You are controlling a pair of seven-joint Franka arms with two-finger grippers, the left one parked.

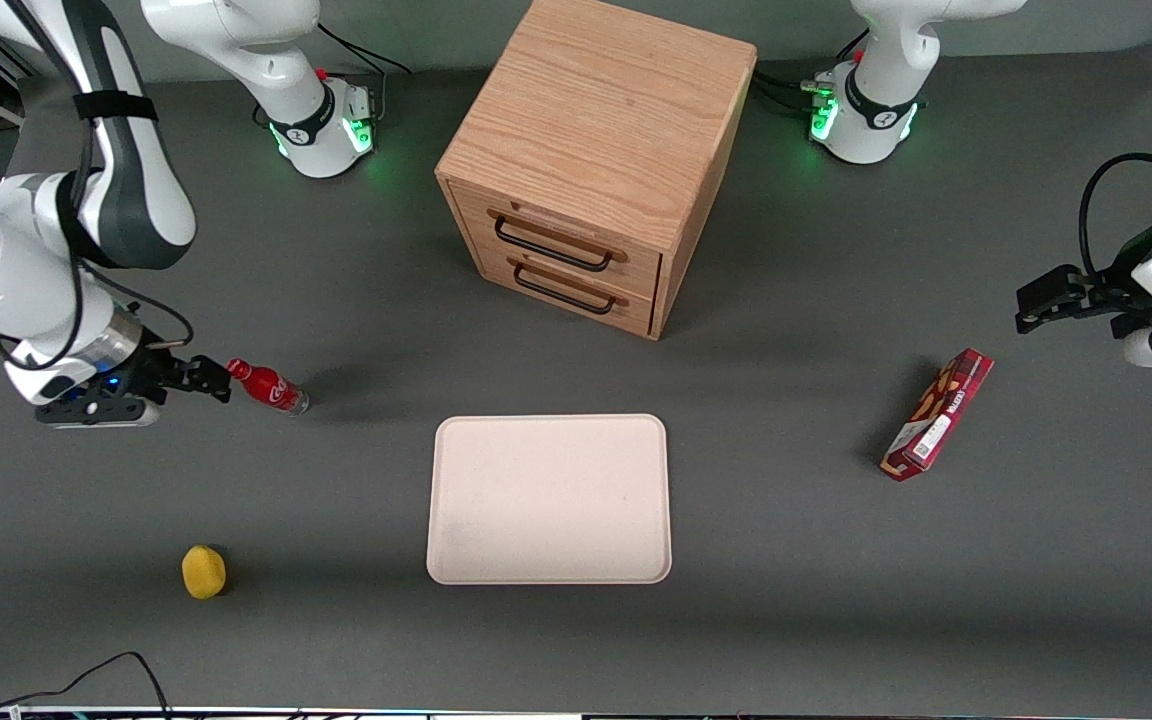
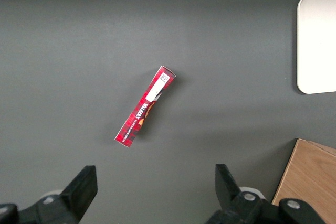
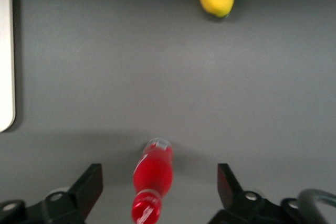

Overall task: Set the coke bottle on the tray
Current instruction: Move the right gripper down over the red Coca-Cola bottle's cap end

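One coke bottle [image 1: 269, 387] standing mid-left of the front frame, cap between spread-fingered tool [image 1: 219, 380], bare surface [image 1: 356, 480] before one tray [image 1: 549, 499]

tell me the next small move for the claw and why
Probably lower the open claw around the coke bottle and close. The bottle stands upright on the table between the spread fingers, not yet gripped, and the tray holds nothing.

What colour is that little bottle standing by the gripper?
The coke bottle is red with white script, clearest in the front view; the open gripper sits at its cap.
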